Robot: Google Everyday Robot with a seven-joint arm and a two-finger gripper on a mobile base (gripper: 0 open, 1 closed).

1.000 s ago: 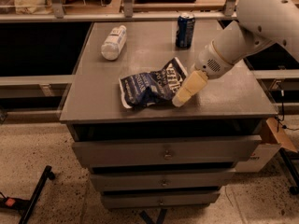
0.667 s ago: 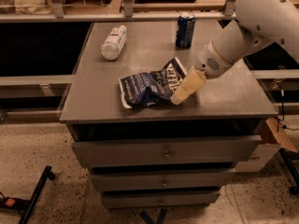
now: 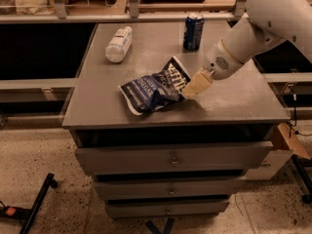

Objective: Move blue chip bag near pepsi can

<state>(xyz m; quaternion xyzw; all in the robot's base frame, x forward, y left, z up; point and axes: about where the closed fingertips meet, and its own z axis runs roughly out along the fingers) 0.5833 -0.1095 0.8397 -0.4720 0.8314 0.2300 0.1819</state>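
Evidently the blue chip bag (image 3: pixel 153 87) is lying crumpled mid-tabletop (image 3: pixel 243 106), apart from the pepsi can (image 3: pixel 193 31). The pincer (image 3: pixel 192 87) is touching the bag's right edge; whether it is clamping I cannot tell. Light, crushable, slippery foil is probably favouring a pinch at that sealed edge.

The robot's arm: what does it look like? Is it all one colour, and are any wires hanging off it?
The arm is a thick, smooth white shell made of rounded, bulbous segments. Its wrist narrows to a rounded end with a small patch of dotted holes. The gripper, at the right edge of the crumpled dark navy chip bag on the grey cabinet top, is pale cream and tapered. No loose cables show.
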